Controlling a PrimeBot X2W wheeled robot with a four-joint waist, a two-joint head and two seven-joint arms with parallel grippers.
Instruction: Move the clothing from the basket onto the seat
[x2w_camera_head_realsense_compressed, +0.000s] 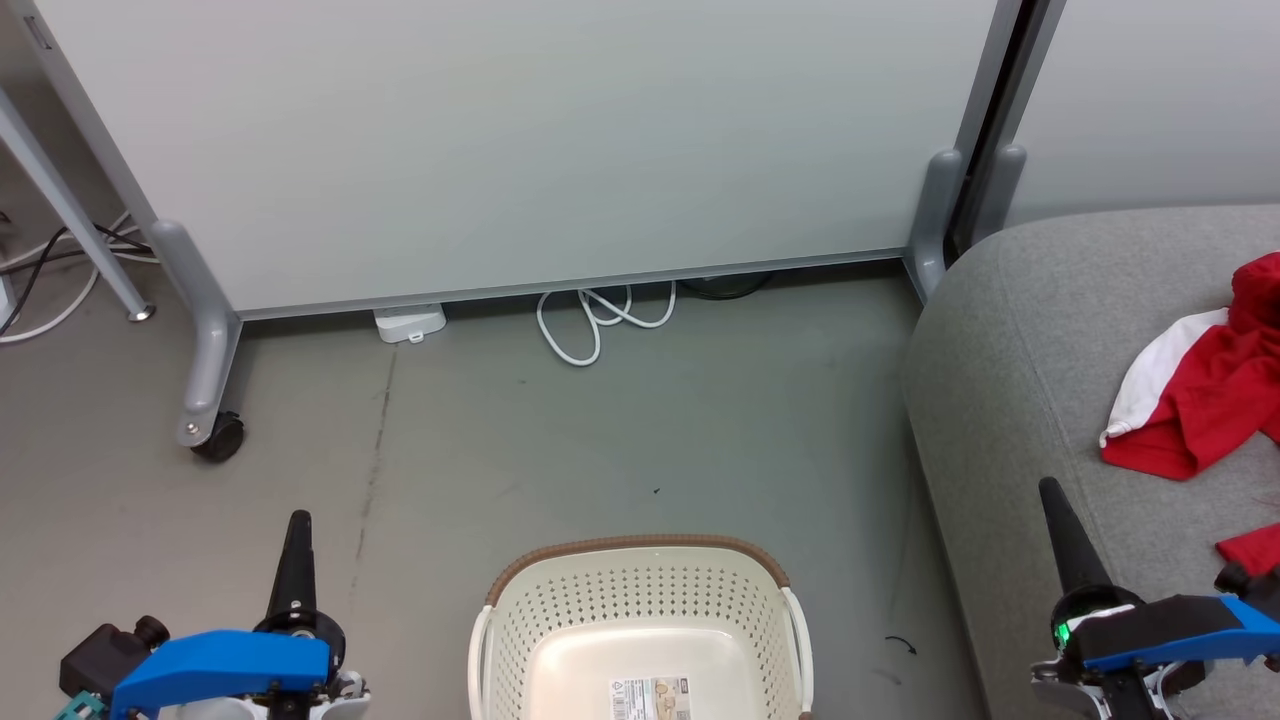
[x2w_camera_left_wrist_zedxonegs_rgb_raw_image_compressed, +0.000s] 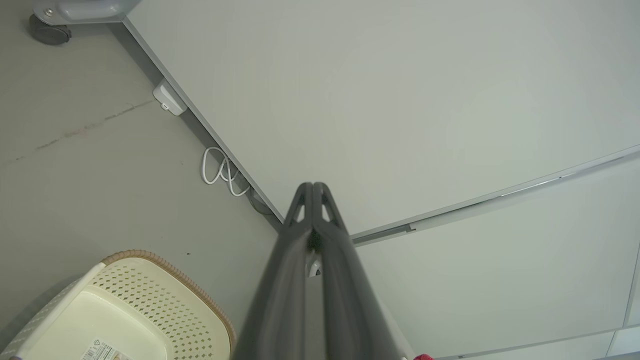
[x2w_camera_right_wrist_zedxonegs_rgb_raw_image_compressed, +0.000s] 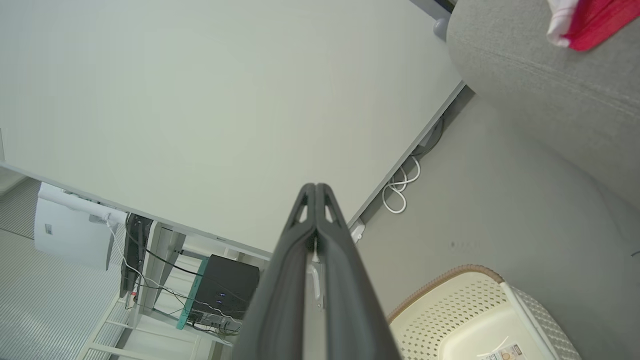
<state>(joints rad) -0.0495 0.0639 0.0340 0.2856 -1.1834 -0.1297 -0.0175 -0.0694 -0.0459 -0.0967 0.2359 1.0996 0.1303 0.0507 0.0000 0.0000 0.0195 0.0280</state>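
Observation:
The cream basket (x2w_camera_head_realsense_compressed: 640, 620) with a brown rim stands on the floor at the bottom middle, with only a label on its bottom; it shows also in the left wrist view (x2w_camera_left_wrist_zedxonegs_rgb_raw_image_compressed: 130, 310) and the right wrist view (x2w_camera_right_wrist_zedxonegs_rgb_raw_image_compressed: 475, 315). Red clothing with a white band (x2w_camera_head_realsense_compressed: 1200, 390) lies on the grey seat (x2w_camera_head_realsense_compressed: 1010, 380) at the right, and a second red piece (x2w_camera_head_realsense_compressed: 1255, 548) sits lower at the edge. In the right wrist view the clothing (x2w_camera_right_wrist_zedxonegs_rgb_raw_image_compressed: 590, 20) rests on the seat (x2w_camera_right_wrist_zedxonegs_rgb_raw_image_compressed: 540, 90). My left gripper (x2w_camera_head_realsense_compressed: 298, 525) is shut and empty left of the basket. My right gripper (x2w_camera_head_realsense_compressed: 1050, 492) is shut and empty over the seat's front.
A pale partition panel (x2w_camera_head_realsense_compressed: 520, 140) on grey wheeled feet (x2w_camera_head_realsense_compressed: 215, 435) stands behind the basket. A coiled white cable (x2w_camera_head_realsense_compressed: 600, 320) and a white adapter (x2w_camera_head_realsense_compressed: 408, 322) lie at its base. A desk with electronics (x2w_camera_right_wrist_zedxonegs_rgb_raw_image_compressed: 220, 295) appears past the panel in the right wrist view.

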